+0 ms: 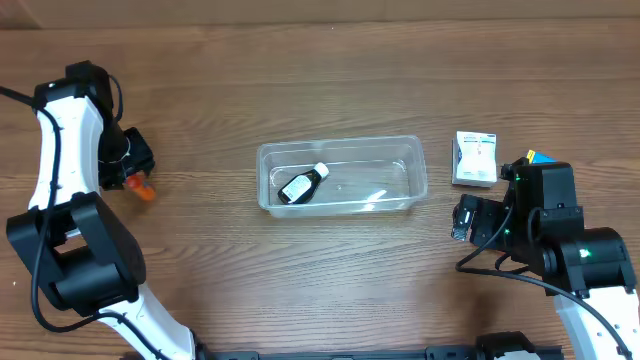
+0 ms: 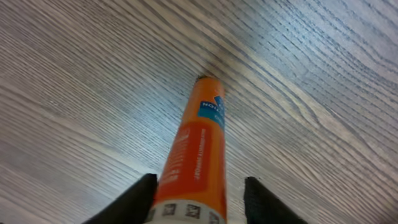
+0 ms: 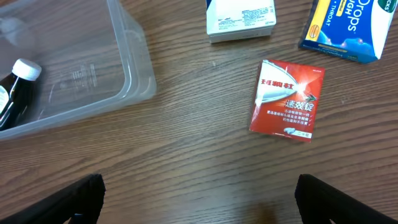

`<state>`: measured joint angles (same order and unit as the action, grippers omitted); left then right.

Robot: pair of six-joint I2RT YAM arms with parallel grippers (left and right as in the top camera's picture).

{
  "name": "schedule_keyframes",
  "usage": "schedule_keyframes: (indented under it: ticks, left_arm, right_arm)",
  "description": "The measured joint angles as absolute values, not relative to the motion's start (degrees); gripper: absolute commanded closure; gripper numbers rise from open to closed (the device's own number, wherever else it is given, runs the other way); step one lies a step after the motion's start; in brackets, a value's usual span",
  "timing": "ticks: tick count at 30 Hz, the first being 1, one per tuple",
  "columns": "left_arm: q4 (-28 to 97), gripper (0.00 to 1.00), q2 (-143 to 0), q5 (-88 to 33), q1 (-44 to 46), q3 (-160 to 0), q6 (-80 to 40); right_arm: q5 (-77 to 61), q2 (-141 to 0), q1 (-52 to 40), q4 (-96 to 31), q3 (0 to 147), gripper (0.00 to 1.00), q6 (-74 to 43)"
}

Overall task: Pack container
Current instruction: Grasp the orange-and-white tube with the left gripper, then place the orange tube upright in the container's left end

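The clear plastic container (image 1: 415,165) stands mid-table with a dark bottle with a white cap (image 1: 302,184) lying inside. Its corner (image 3: 134,56) and the bottle (image 3: 15,87) also show in the right wrist view. An orange tube (image 2: 198,149) stands upright on the table at the far left (image 1: 143,188). My left gripper (image 2: 199,183) straddles the tube: the left finger touches it and the right finger stands apart. My right gripper (image 3: 199,186) (image 1: 462,218) is wide open and empty over bare table, right of the container.
A white box (image 1: 474,158) lies right of the container and shows in the right wrist view (image 3: 241,18). Beside it are a blue drops pack (image 3: 345,28) and a red sachet (image 3: 286,99). The sachet is hidden under my right arm in the overhead view.
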<state>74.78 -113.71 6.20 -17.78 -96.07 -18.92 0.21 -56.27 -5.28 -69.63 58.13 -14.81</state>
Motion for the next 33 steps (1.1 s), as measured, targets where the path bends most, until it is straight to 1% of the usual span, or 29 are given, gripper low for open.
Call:
schedule_keyframes:
  ticks: [1,3,4,7,10,11,12,14,16,17,18,19,20,23,33]
  left_arm:
    - [74.8,0.72,-113.7,6.2,-17.8,-96.1,-18.9]
    - [75.3,0.76,-113.7,6.2,-17.8,-96.1,-18.5]
    - [75.4,0.83,-113.7,6.2,-17.8,-96.1,-18.4]
    - [75.7,0.86,-113.7,6.2,-17.8,-96.1,-18.4]
    - [76.9,0.86,-112.7,5.5,-17.3,-95.9,-18.4]
    - [77.4,0.87,-111.0,4.7,-16.9,-95.7,-18.4]
    - [77.9,0.95,-107.9,3.3,-15.8,-95.6,-18.1]
    - [78.1,0.96,-99.2,0.1,-10.9,-95.6,-17.8]
    - [78.7,0.96,-89.3,-2.0,-1.9,-95.6,-17.5]
    - [78.9,0.96,-87.3,-2.7,0.4,-95.7,-17.5]
    - [79.4,0.96,-83.1,-3.6,7.0,-95.7,-17.5]
    - [79.4,0.96,-82.2,-3.9,9.8,-95.7,-17.6]
    - [79.4,0.96,-82.4,-4.1,13.3,-95.7,-17.6]
    - [78.9,0.96,-85.6,-4.4,18.4,-95.7,-17.6]
    - [77.2,0.96,-103.0,-4.3,18.8,-96.3,-17.6]
  right_arm:
    - [0.2,-56.3,-5.3,-69.6,58.1,0.00,-14.8]
    - [0.2,-56.3,-5.3,-69.6,58.1,0.00,-14.8]
    - [0.2,-56.3,-5.3,-69.6,58.1,0.00,-14.8]
    - [0.2,-56.3,-5.3,-69.6,58.1,0.00,-14.8]
    - [0.2,-56.3,-5.3,-69.6,58.1,0.00,-14.8]
    - [0.2,-56.3,-5.3,-69.6,58.1,0.00,-14.8]
    - [0.2,-56.3,-5.3,-69.6,58.1,0.00,-14.8]
    - [0.2,-56.3,-5.3,-69.6,58.1,0.00,-14.8]
    - [0.2,-56.3,-5.3,-69.6,58.1,0.00,-14.8]
    - [0.2,-56.3,-5.3,-69.6,58.1,0.00,-14.8]
    - [0.2,-56.3,-5.3,-69.6,58.1,0.00,-14.8]
    - [0.2,-56.3,-5.3,-69.7,58.1,0.00,-14.8]
    - [0.1,-56.3,-5.3,-69.6,58.1,0.00,-14.8]
    - [0.1,-56.3,-5.3,-69.7,58.1,0.00,-14.8]
    - [-0.2,-56.3,-5.3,-69.8,58.1,0.00,-14.8]
